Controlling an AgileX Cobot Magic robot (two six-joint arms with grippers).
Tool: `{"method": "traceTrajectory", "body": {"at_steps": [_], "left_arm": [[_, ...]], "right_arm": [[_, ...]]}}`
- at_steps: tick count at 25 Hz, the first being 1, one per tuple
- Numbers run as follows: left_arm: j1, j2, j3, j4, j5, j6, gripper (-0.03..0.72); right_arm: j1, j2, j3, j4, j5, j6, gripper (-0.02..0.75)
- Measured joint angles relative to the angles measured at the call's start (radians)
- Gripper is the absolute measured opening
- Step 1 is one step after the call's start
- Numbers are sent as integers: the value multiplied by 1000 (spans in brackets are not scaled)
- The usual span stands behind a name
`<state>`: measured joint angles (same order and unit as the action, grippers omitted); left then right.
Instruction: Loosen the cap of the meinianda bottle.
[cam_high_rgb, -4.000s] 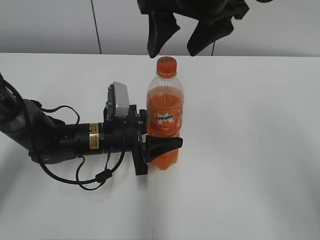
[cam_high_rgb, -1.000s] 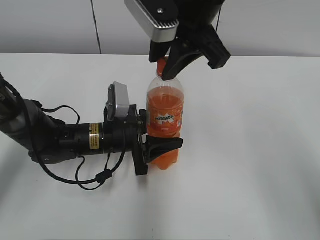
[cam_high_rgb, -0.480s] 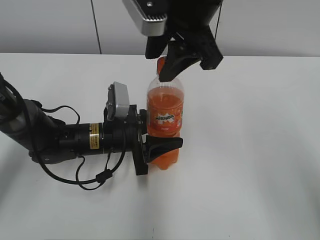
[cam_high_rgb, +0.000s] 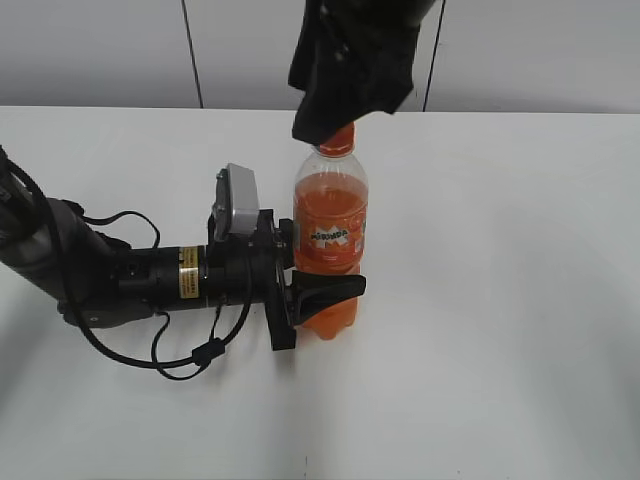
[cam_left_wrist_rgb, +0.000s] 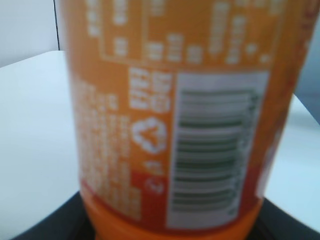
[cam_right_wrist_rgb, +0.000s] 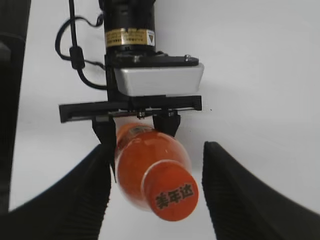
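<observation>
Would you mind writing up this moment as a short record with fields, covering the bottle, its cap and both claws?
bottle: meinianda bottle, upright on the white table, orange drink inside
cap: orange cap, on the neck, printed characters on top
left claw: left claw, lying sideways, closed around the bottle's lower body
right claw: right claw, above the bottle, fingers either side of the cap with a gap, not touching it
task state: cap not gripped at this moment
</observation>
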<state>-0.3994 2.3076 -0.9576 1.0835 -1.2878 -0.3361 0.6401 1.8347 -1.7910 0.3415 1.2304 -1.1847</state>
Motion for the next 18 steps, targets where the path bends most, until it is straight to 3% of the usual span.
{"method": "traceTrajectory", "body": {"at_steps": [3, 9, 13, 18], "left_arm": [[0, 0, 0, 0, 0, 0, 382], [0, 0, -1, 0, 0, 0, 382], [0, 0, -1, 0, 0, 0, 382], [0, 0, -2, 0, 0, 0, 382]], "right_arm": [[0, -49, 0, 31, 0, 226, 440], [0, -103, -3, -23, 0, 967, 440], [0, -104, -4, -112, 0, 1229, 440], [0, -96, -4, -147, 0, 1354, 440]]}}
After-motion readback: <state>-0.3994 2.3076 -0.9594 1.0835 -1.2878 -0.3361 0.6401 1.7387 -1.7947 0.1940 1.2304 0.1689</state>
